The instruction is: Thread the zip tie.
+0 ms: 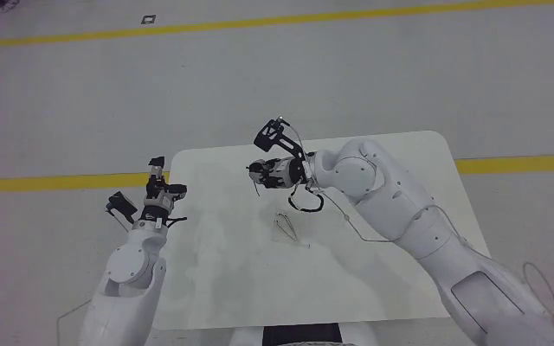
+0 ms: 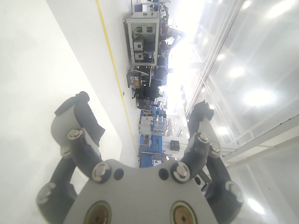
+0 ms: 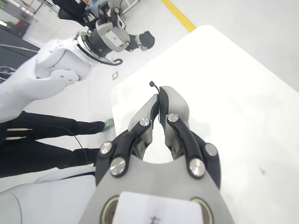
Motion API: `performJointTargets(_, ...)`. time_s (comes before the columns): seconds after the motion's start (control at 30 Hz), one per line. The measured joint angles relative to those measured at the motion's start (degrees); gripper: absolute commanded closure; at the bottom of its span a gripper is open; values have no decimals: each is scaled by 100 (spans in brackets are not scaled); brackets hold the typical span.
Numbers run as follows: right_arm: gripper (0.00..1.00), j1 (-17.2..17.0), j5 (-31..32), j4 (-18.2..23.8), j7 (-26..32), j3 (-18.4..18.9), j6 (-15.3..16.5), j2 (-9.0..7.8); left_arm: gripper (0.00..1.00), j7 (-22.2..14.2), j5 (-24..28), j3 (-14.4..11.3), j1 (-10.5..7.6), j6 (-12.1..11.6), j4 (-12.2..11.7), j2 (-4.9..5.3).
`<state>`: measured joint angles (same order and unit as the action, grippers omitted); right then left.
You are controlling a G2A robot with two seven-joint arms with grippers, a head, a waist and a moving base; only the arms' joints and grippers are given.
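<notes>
Our right arm bends across the desk [image 1: 346, 277] toward its far edge, right fingers [image 3: 163, 96] clamped on the zip tie [image 3: 151, 84]. Our left fingers [image 2: 80, 117], spread apart, hover at the left edge.

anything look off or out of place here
Nothing damaged or spilled. The zip tie sits pinched in the right gripper, head poking out; a thin looped strip lies loose on the table.
</notes>
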<state>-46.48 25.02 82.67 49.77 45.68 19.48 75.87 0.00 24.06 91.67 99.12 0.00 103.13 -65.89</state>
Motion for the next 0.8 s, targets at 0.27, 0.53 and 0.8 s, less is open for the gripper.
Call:
performJointTargets(0.27,100,-5,19,8,8,5,0,0,0,0,0,0,0,0,0,0)
performJointTargets(0.53,100,302,-135,-197,-113,-135,-261,119,0,0,0,0,0,0,0,0)
performJointTargets(0.8,100,1246,-1105,-1385,-154,-495,-1058,530,0,0,0,0,0,0,0,0)
